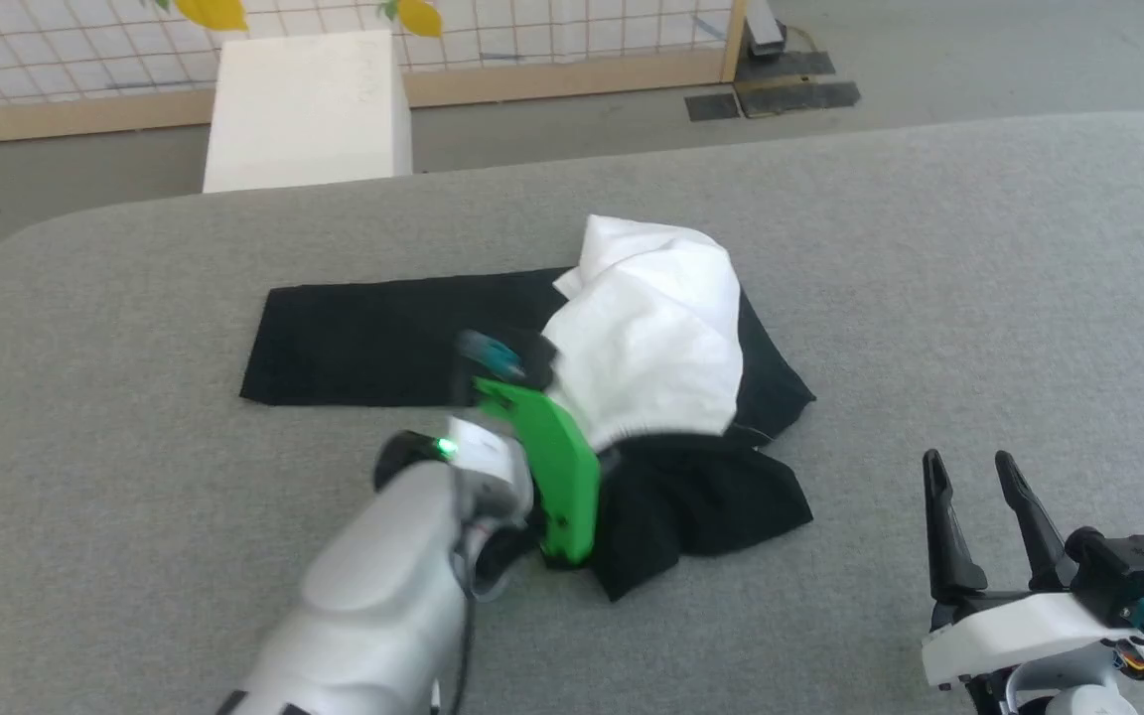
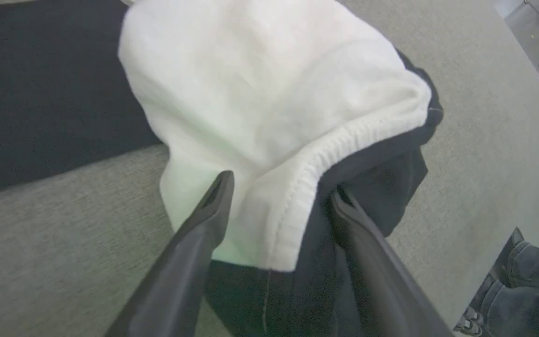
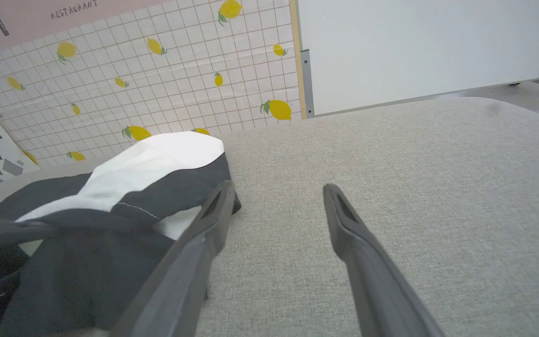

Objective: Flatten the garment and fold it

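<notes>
The garment (image 1: 651,338) lies bunched on the grey table (image 1: 929,248), its white body heaped over black cloth. One black sleeve (image 1: 373,338) is spread flat to the left. My left gripper (image 1: 507,372) reaches over the near side of the heap. In the left wrist view its fingers stand open (image 2: 281,187), straddling the ribbed white hem (image 2: 297,187) and the black fold beside it. My right gripper (image 1: 974,472) rests open at the lower right, apart from the cloth. In the right wrist view the right gripper (image 3: 276,192) has bare table between its fingers and the garment (image 3: 148,164) to its left.
A white box (image 1: 304,109) stands beyond the table's far edge, in front of a lemon-patterned lattice wall (image 1: 532,40). Dark trousers and a shoe of a person (image 2: 527,290) show past the table's edge in the left wrist view.
</notes>
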Robot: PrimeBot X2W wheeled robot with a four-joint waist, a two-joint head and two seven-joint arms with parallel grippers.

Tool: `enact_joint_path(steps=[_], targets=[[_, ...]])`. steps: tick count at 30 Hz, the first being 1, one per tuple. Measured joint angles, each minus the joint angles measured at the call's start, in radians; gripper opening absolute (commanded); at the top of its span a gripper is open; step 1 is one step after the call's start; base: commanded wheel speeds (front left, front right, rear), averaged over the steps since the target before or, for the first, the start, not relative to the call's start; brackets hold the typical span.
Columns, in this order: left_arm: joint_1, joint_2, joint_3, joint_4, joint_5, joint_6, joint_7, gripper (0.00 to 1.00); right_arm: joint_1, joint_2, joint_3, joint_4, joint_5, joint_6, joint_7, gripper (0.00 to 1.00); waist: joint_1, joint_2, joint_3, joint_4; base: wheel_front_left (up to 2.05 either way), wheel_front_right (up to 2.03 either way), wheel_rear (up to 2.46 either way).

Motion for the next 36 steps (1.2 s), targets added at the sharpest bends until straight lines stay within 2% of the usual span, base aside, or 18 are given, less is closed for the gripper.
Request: enact_joint_path(steps=[3, 6, 9, 15, 18, 22, 29, 32, 36], targets=[[0.024, 0.015, 0.110, -0.088, -0.095, 0.020, -0.048, 1.00, 0.005, 0.000, -0.006, 0.002, 0.001, 0.000, 0.000, 1.00, 0.0000, 0.0000, -0.018, 0.014, 0.00, 0.00, 0.00], [0.055, 0.040, 0.188, -0.179, -0.143, 0.040, -0.098, 1.00, 0.014, 0.000, -0.012, 0.004, 0.003, 0.000, 0.000, 1.00, 0.0000, 0.0000, -0.035, 0.027, 0.00, 0.00, 0.00], [0.107, 0.073, 0.270, -0.267, -0.166, 0.070, -0.207, 1.00, 0.015, 0.000, -0.015, 0.003, 0.010, 0.000, 0.000, 1.00, 0.0000, 0.0000, -0.048, 0.039, 0.00, 0.00, 0.00], [0.222, 0.165, 0.396, -0.376, -0.022, 0.135, -0.599, 1.00, 0.015, 0.000, -0.016, 0.004, 0.012, 0.000, 0.000, 1.00, 0.0000, 0.0000, -0.066, 0.056, 0.00, 0.00, 0.00], [0.302, 0.187, 0.439, -0.405, 0.068, 0.164, -0.642, 1.00, 0.016, 0.000, -0.015, 0.010, 0.021, 0.000, 0.000, 1.00, 0.0000, 0.0000, -0.077, 0.060, 0.00, 0.00, 0.00], [0.433, 0.154, 0.516, -0.492, 0.169, 0.183, -0.646, 1.00, 0.018, 0.000, -0.015, 0.041, 0.031, 0.000, 0.000, 1.00, 0.0000, 0.0000, -0.093, 0.066, 0.00, 0.00, 0.00], [0.627, 0.042, 0.592, -0.561, 0.310, 0.171, -0.647, 1.00, 0.016, 0.000, -0.019, 0.116, 0.058, 0.000, 0.008, 1.00, 0.0000, 0.0000, -0.106, 0.073, 0.00, 0.00, 0.00], [0.667, 0.012, 0.615, -0.573, 0.338, 0.154, -0.647, 1.00, -0.021, 0.000, -0.024, 0.146, 0.065, 0.000, 0.063, 1.00, 0.0000, 0.0000, -0.098, 0.074, 0.00, 0.00, 0.00], [0.671, -0.008, 0.636, -0.580, 0.366, 0.123, -0.647, 1.00, -0.149, 0.000, -0.044, 0.178, 0.035, 0.000, 0.215, 1.00, 0.0000, 0.0000, -0.075, 0.078, 0.00, 0.00, 0.00]])
